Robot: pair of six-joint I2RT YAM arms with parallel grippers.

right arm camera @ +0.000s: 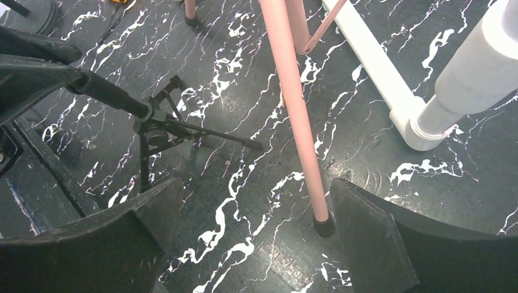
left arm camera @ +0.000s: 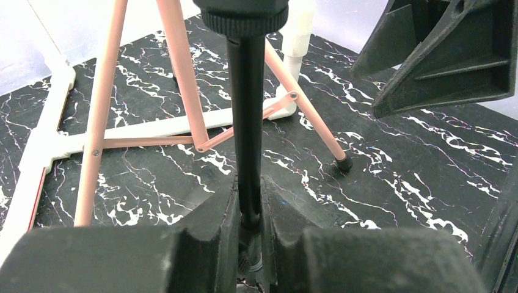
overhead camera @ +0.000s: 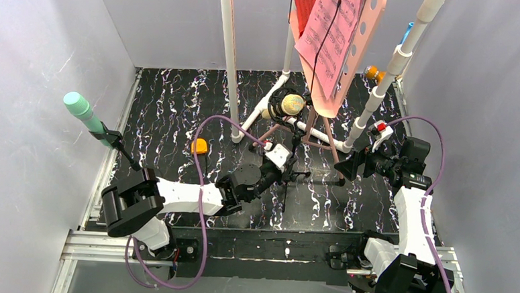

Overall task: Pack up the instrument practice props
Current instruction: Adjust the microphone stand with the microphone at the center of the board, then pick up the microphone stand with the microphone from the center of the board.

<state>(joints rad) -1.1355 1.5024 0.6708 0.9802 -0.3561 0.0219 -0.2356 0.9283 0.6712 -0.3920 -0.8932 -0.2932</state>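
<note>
Surface: black tabletop (overhead camera: 172,108) veined with white; an aluminium rail (overhead camera: 104,242) runs along its near edge.
Room: plain pale walls (overhead camera: 41,41) on three sides.
Left gripper (left arm camera: 250,207): clamped on the black stand pole (left arm camera: 247,122) that carries the yellow microphone (overhead camera: 292,104).
Right gripper (right arm camera: 256,213): spread wide, with a pink tripod leg (right arm camera: 293,110) standing beyond its fingers.
Music stand (overhead camera: 367,31): upright at centre rear, holding pink sheet music (overhead camera: 330,29).
Mint-green microphone (overhead camera: 81,108): by the left wall.

white pipe frame (overhead camera: 230,57) stands on marbled table (overhead camera: 172,108)
</note>
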